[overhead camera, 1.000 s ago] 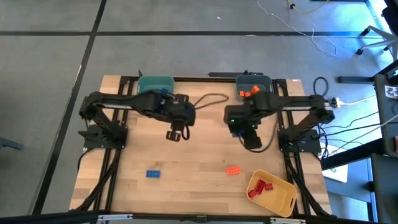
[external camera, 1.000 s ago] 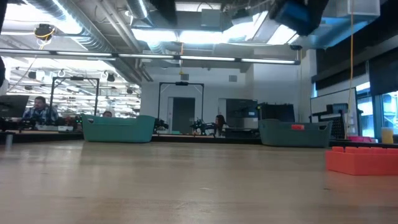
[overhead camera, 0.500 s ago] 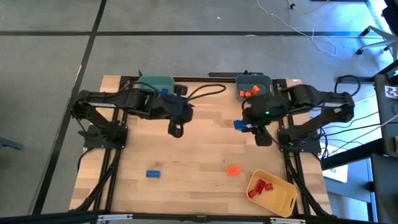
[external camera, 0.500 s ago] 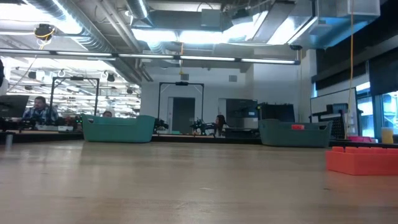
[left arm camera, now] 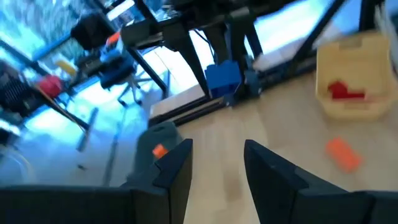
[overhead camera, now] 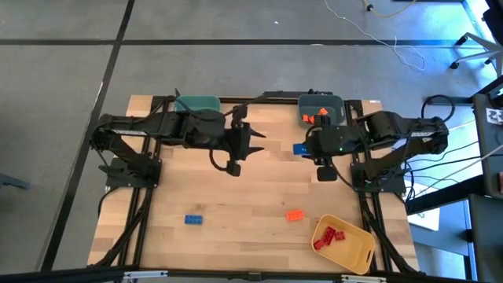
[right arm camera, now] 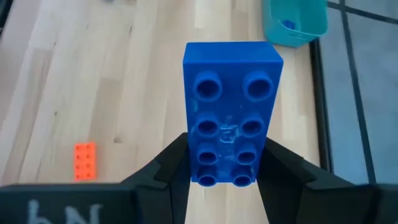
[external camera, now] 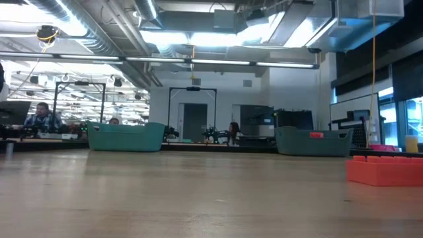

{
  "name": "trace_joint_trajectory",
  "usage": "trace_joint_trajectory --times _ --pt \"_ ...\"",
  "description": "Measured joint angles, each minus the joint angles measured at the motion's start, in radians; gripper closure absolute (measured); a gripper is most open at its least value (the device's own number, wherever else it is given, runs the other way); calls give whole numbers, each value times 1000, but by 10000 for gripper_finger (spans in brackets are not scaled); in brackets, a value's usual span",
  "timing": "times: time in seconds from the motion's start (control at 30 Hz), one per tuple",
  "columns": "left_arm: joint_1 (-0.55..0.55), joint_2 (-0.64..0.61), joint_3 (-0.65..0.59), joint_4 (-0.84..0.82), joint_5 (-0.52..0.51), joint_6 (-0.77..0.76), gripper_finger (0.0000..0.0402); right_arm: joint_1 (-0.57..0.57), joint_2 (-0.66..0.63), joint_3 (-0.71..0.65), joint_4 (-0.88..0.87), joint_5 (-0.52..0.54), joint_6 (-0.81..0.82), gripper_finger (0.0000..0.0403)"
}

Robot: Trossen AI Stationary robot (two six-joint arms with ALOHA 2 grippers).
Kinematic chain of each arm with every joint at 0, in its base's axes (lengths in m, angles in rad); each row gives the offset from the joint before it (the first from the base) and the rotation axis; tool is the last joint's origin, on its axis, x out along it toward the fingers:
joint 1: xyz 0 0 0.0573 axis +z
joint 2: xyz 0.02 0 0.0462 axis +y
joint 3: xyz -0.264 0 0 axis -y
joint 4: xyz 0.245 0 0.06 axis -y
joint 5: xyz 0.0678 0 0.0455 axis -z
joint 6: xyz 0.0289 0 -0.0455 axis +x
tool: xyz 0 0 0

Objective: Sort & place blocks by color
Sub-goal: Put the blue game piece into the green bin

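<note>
Both arms have risen since 1 s ago. Left gripper hangs empty, fingers parted narrowly, beside the teal bin. On the table lie 1 blue block and 1 orange block. Right gripper clamps a blue brick above mid-table.

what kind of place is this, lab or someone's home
Most likely a robotics lab or open workshop, not a home. The low view shows exposed ceiling ducts and strip lights, people seated at far benches, and the high view shows a wooden table with two arms bolted on.
</note>
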Motion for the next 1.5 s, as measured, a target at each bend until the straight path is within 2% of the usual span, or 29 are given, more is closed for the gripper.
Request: trace_joint_trajectory --times 0.17,0.23,0.5,0.6,0.83,1.17,1.5 --pt "-19 1 0 -10 1 311 264 0 13 -1 8 -87 -52 261" --pt "-26 1 0 12 9 382 264 -1 16 -1 23 -104 -56 261" --pt "10 21 -1 72 190 407 264 -7 38 -1 121 -108 -91 261" --pt "14 42 1 91 207 400 264 -19 49 -1 133 -107 -101 261" --pt "11 79 1 148 209 265 264 -41 71 -1 157 -105 -114 261" --pt "-13 85 0 105 207 628 264 -40 79 -1 157 -137 -131 261" --pt "-10 115 -1 90 177 855 264 -40 79 -1 160 -151 -149 261"
